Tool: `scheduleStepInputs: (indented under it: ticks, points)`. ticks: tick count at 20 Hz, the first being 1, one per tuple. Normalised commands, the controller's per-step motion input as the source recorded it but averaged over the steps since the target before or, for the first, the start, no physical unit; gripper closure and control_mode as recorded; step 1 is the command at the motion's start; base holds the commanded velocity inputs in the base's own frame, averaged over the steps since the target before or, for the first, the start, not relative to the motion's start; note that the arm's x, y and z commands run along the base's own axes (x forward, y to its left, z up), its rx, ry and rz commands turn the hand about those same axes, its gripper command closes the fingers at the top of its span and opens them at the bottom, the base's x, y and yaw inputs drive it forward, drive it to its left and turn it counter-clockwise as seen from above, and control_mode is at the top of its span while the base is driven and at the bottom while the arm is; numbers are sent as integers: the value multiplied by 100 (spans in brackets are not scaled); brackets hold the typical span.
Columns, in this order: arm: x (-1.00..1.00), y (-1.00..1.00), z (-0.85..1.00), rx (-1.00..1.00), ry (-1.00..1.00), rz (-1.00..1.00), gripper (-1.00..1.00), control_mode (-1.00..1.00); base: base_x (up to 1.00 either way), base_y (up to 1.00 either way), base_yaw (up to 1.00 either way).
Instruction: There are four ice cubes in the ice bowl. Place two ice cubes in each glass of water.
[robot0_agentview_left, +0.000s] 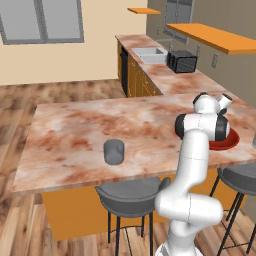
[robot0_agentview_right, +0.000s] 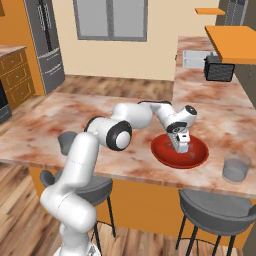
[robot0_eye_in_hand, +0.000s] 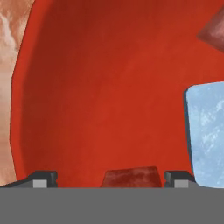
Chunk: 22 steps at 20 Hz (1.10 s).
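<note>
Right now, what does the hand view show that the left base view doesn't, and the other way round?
The hand view alone shows an ice cube, pale blue, at its right edge, lying inside the bowl beside the right fingertip, and the gripper fingertips spread apart low over the bowl floor. A reddish shape lies between the tips; I cannot tell what it is.

The left base view alone shows a dark glass standing on the counter, far to the left of the bowl, plus two stools, a sink and a toaster oven.

Both show the red bowl and marbled counter.
</note>
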Motion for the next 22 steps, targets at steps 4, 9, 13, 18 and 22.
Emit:
scheduleStepInputs:
  ticks: [4, 9, 13, 18, 22]
  points:
    - [0, -2, -45, 0, 0, 0, -100, -100, 0, 0, 0]
    - [-3, 0, -42, 0, 0, 0, -100, -100, 0, 0, 0]
    - [-17, 0, -31, 0, 0, 0, -100, -100, 0, 0, 0]
    - [-30, 0, -15, 0, 0, 0, -100, -100, 0, 0, 0]
    - [-27, 0, 0, 1, 0, 0, -100, -100, 0, 0, 0]
